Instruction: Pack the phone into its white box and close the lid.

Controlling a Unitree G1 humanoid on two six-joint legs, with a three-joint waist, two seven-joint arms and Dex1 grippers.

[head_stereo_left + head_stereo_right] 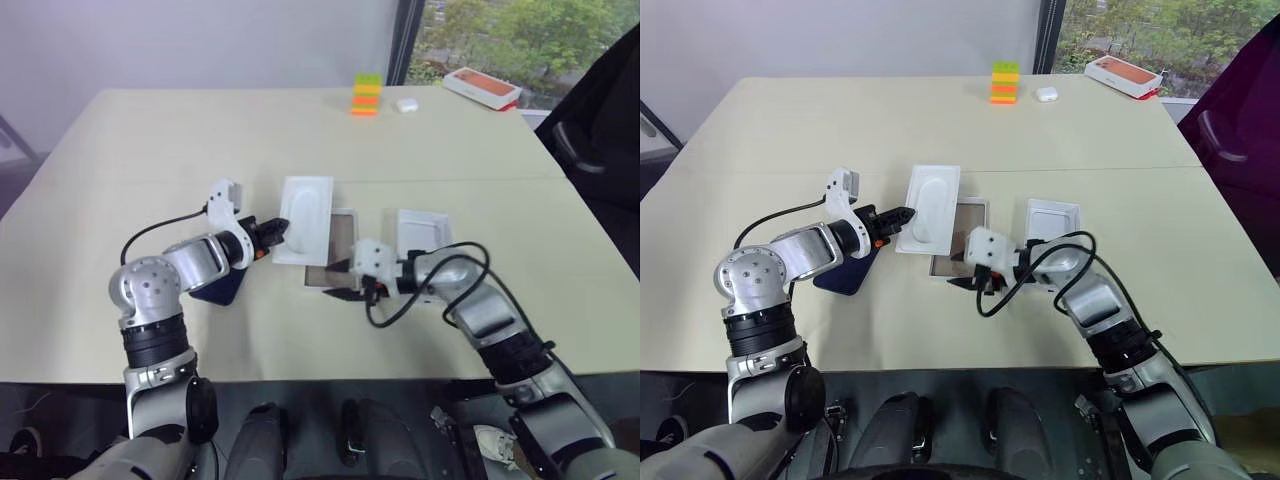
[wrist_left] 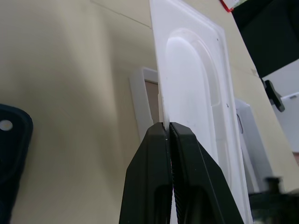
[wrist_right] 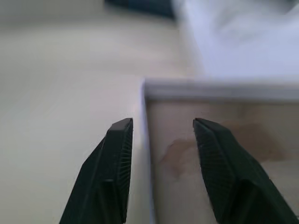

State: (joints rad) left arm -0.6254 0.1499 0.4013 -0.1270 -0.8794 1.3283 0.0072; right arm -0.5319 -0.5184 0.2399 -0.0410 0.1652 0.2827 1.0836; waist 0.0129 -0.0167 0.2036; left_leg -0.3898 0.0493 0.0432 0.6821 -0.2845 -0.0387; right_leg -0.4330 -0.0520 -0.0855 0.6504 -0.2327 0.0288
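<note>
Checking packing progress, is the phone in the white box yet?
Out. The phone lies on the table under the left arm; the white box shows its bare tan floor.

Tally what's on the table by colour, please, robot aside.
White: 4, insert, box, lid, small case
Dark blue: 1, phone
Orange-topped: 1, far box
Multicoloured: 1, block stack
Total: 7
</note>
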